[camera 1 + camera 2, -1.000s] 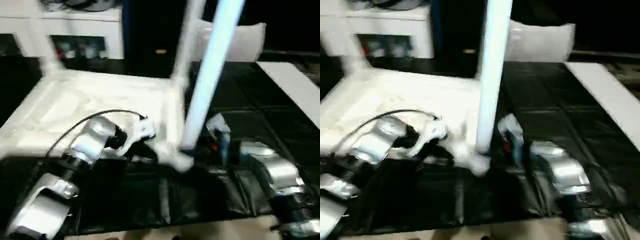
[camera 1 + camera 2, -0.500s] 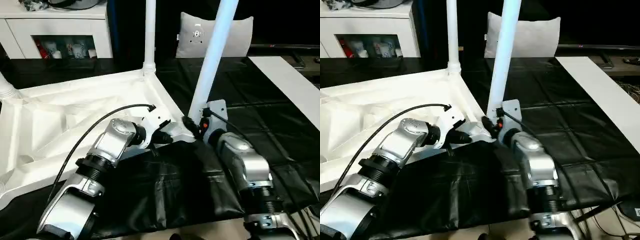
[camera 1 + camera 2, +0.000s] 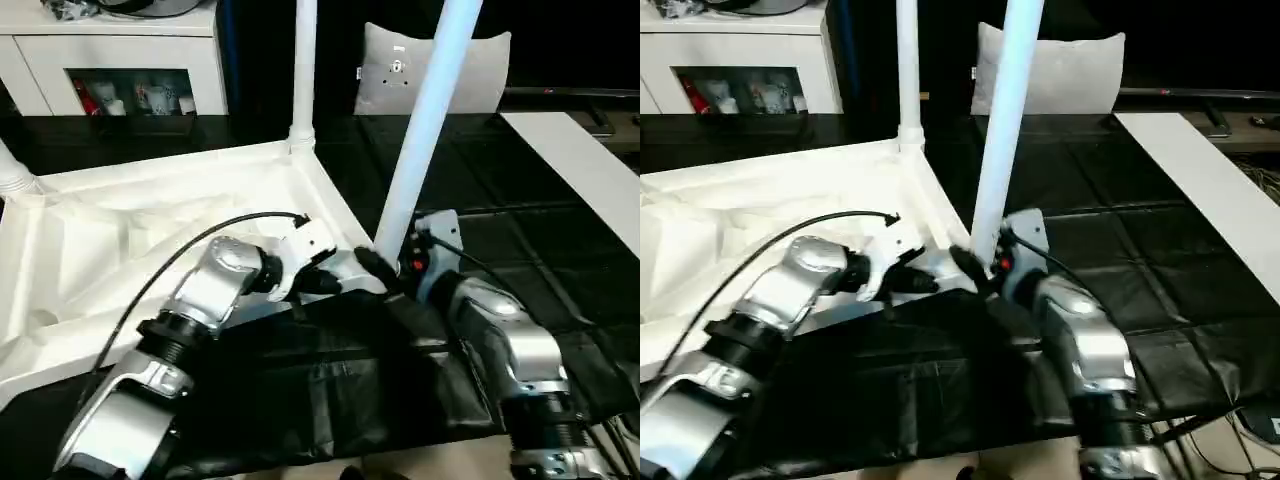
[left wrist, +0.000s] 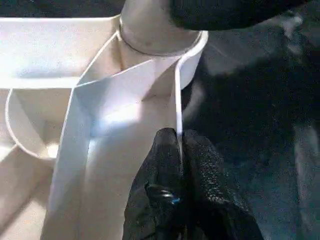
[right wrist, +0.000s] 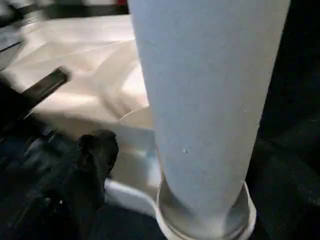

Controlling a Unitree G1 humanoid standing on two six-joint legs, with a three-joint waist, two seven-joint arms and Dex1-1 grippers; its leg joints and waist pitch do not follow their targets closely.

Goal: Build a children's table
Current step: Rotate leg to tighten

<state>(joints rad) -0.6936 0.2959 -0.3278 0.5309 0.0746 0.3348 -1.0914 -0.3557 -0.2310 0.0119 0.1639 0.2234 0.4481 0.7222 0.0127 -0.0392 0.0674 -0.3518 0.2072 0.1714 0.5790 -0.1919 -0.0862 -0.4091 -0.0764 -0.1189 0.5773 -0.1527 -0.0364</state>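
Observation:
The children's table top point(image 3: 120, 240) lies upside down, white and ribbed. One leg point(image 3: 303, 70) stands in the far corner socket and another point(image 3: 10, 172) at the left corner. A third leg point(image 3: 428, 120) stands in the near corner socket point(image 5: 205, 220), leaning slightly right. My left gripper point(image 4: 178, 142) is shut on the top's thin rim beside that socket. My right gripper point(image 3: 393, 262) sits open around the leg's base. One finger point(image 5: 95, 150) stands apart from the tube, and the other finger is hidden.
A black cloth point(image 3: 330, 370) covers the work surface up to its front edge. A white-grey cushion point(image 3: 435, 65) leans at the back, with a flat white board point(image 3: 580, 160) on the right. A white cabinet point(image 3: 120, 60) stands at the back left.
My right gripper's fingers have spread away from the near leg, which stays standing in its socket. The left gripper keeps its pinch on the rim. The camera has swung and steadied.

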